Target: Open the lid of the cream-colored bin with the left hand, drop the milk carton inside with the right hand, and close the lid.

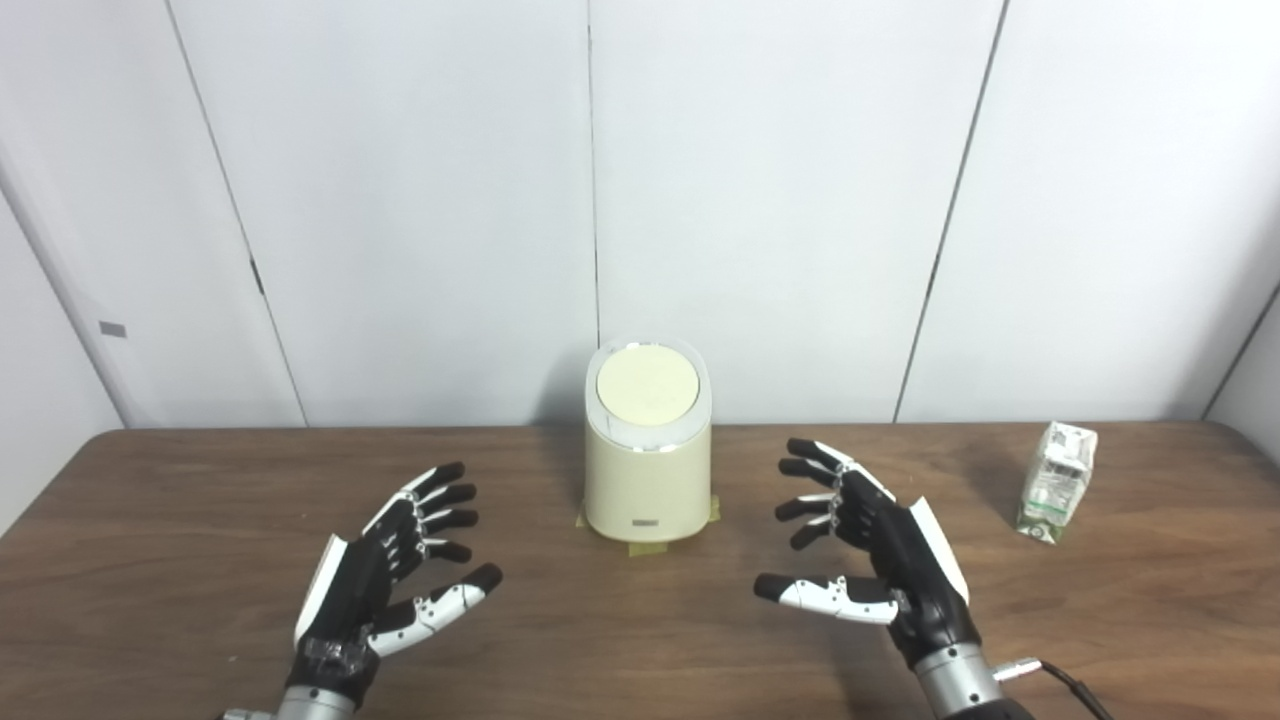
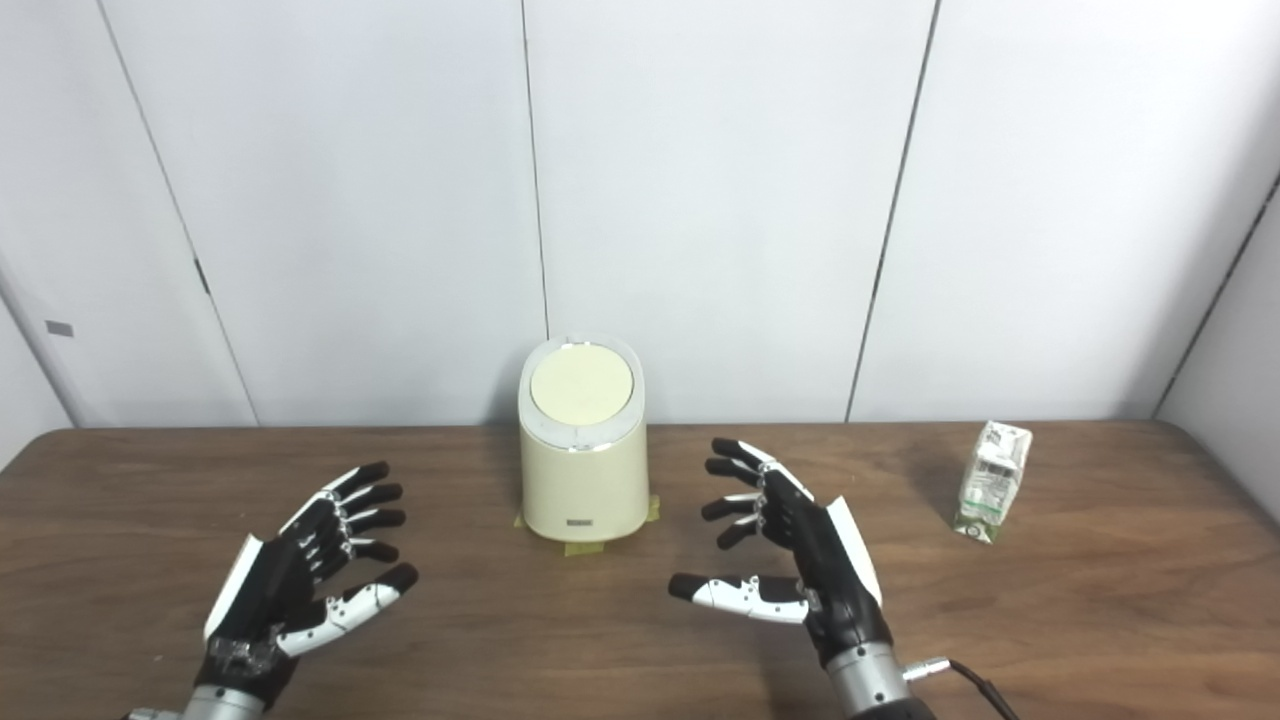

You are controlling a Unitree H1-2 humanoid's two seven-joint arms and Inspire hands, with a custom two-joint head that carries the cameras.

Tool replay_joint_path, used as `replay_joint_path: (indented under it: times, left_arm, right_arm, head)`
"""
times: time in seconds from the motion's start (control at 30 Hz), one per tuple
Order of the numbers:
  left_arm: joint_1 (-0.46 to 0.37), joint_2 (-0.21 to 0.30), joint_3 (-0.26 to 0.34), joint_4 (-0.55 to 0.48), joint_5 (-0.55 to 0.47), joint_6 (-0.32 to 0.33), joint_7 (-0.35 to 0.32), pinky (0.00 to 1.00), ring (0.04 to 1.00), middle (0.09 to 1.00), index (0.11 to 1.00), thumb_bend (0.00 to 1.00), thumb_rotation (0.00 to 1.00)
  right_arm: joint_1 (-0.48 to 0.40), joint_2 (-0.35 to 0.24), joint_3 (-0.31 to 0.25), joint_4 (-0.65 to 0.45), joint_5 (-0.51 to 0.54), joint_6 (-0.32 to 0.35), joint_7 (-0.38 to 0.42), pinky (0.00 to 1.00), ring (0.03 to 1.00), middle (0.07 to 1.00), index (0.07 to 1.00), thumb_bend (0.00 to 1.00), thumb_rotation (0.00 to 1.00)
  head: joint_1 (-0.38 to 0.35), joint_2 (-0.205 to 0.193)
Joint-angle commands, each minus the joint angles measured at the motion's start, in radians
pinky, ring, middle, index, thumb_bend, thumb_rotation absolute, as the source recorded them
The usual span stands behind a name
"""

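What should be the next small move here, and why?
Probably the left hand should reach forward to the lid of the cream bin: the lid is closed, both hands are open and empty, and the milk carton stands untouched beyond the right hand.

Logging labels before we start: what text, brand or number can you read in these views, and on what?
Nothing is legible.
Small white and green milk carton: printed panels, too blurred to read.
Cream-colored cylindrical plastic bin: small dark badge near its base, too small to read.
Small grey tag on the white wall panel: no readable text.
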State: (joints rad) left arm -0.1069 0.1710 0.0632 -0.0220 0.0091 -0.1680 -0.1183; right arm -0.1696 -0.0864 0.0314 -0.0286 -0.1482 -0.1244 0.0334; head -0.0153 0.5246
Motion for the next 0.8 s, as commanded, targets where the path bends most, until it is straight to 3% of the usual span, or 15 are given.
replay_joint_path:
  times: [0.0,0.13,0.47,0.77]
  left_arm:
    - [-0.039,0.01,0.0,-0.014,0.0,-0.025,0.008,0.62,0.754,0.813,0.859,0.67,0.15]
    - [-0.042,0.011,0.0,-0.008,-0.001,-0.028,0.008,0.63,0.758,0.813,0.852,0.67,0.17]
    - [-0.053,-0.026,-0.013,-0.044,0.042,-0.014,0.042,0.67,0.785,0.83,0.901,0.77,0.35]
    - [-0.18,-0.065,-0.03,-0.095,0.148,0.145,0.094,0.89,0.933,0.949,0.998,0.85,0.42]
  right_arm:
    - [-0.036,0.001,0.0,-0.027,-0.004,-0.039,-0.013,0.47,0.624,0.787,0.812,0.71,0.19]
    - [-0.041,0.0,0.001,-0.014,-0.009,-0.047,-0.015,0.47,0.626,0.787,0.815,0.7,0.19]
    - [-0.055,-0.002,0.0,0.019,-0.007,-0.066,-0.013,0.47,0.62,0.79,0.82,0.69,0.19]
    - [-0.054,-0.004,-0.002,0.031,-0.006,-0.08,-0.011,0.45,0.613,0.795,0.821,0.67,0.17]
  head:
    - [0.001,0.001]
    - [0.009,-0.005]
    - [0.018,-0.019]
    - [0.029,-0.026]
